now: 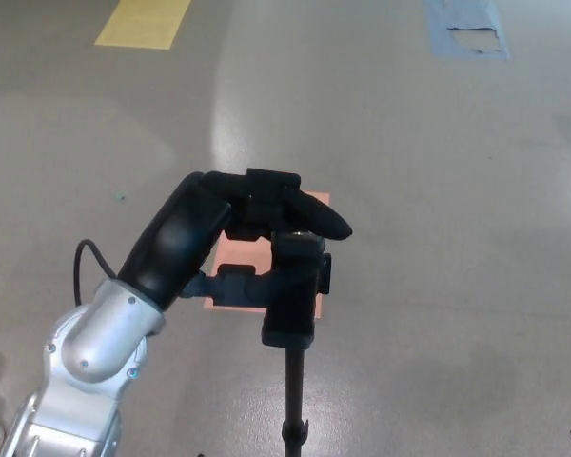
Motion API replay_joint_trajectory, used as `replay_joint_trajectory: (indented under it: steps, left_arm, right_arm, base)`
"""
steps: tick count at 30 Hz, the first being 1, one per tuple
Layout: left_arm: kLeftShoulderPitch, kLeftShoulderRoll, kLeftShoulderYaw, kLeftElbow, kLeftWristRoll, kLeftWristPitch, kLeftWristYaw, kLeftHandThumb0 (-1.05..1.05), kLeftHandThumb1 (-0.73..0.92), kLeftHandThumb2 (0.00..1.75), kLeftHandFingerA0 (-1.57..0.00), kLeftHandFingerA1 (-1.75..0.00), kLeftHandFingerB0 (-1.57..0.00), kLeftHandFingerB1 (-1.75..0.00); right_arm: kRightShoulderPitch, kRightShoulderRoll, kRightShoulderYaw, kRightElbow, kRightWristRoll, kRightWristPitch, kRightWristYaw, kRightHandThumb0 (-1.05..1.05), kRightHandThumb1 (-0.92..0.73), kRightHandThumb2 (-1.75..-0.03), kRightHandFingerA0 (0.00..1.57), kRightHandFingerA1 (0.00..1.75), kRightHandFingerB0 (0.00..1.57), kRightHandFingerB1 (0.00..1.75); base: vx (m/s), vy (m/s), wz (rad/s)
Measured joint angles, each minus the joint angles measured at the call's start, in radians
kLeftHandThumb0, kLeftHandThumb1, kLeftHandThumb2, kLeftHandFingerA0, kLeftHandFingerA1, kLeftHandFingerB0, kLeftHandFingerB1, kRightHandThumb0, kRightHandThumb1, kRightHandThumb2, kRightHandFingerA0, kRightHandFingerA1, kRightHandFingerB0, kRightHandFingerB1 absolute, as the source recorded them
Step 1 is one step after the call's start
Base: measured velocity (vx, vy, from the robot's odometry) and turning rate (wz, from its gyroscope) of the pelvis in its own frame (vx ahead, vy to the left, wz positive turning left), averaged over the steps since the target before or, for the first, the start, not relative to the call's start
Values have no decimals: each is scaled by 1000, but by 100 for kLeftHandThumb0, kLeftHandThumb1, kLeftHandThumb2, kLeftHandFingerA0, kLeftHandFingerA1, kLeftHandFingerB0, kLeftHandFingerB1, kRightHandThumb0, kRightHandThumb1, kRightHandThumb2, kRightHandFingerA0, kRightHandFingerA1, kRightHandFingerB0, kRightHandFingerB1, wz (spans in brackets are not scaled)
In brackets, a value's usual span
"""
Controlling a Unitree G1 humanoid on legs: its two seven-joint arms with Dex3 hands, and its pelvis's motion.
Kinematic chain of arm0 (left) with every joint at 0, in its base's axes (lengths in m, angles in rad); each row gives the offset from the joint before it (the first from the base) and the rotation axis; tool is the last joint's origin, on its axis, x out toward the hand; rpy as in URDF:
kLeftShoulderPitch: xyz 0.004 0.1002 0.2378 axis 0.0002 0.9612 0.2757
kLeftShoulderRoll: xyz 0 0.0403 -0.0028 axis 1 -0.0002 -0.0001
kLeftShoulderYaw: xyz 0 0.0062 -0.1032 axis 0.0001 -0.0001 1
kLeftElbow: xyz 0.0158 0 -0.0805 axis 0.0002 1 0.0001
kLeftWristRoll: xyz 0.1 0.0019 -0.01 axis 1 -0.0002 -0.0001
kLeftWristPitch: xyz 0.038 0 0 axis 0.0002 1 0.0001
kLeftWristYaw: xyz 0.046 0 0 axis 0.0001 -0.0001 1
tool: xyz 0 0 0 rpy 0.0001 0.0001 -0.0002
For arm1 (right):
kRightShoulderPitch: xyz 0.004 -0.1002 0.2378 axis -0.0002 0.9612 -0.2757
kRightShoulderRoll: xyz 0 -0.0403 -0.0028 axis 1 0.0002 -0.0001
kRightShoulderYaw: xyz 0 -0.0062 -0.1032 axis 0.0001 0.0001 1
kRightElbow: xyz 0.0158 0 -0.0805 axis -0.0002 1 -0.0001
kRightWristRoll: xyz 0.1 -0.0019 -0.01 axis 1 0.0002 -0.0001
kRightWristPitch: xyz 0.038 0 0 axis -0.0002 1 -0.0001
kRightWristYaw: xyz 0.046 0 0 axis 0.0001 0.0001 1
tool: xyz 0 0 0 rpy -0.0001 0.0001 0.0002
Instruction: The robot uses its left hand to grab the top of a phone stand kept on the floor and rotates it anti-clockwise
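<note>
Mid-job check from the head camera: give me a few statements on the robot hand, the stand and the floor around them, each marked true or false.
1. The left robot hand is closed around the top of the phone stand. True.
2. The right robot hand is also gripping the stand. False: no right hand shows in the head view.
3. A pinkish rectangular sheet lies on the floor behind the stand. True.
4. The phone stand is lying flat on the floor. False: it stands upright on its thin pole.
5. A yellow patch marks the floor at upper left, and a blue one at upper right. True.
6. The hand's wrist is black like its fingers. False: the wrist casing is silver.
</note>
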Motion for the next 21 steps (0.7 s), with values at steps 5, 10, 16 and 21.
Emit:
replay_joint_trajectory:
  steps: [5,10,16,21]
  left_arm:
    - [-1,-11,13,-14,-29,59,-6,-15,75,62,-97,-67,-90,-55]
    - [-5,-25,25,-30,-54,123,-7,-15,75,63,-97,-67,-90,-57]
    - [-10,-52,43,-39,-78,191,-6,-15,74,62,-93,-67,-87,-55]
    - [-16,-76,64,-40,-102,250,-5,-14,74,62,-91,-70,-83,-55]
  right_arm:
    - [0,0,0,0,0,1,0,-64,-81,-64,31,34,0,23]
    - [0,0,1,0,0,2,0,-70,-65,-95,26,49,0,22]
    - [-1,0,1,0,0,2,0,-70,-65,-96,26,49,0,22]
    - [-1,0,2,0,0,2,0,-69,-65,-96,26,49,0,22]
  base:
    - [0,0,0]
    - [0,0,0]
    - [0,0,0]
    - [0,0,0]
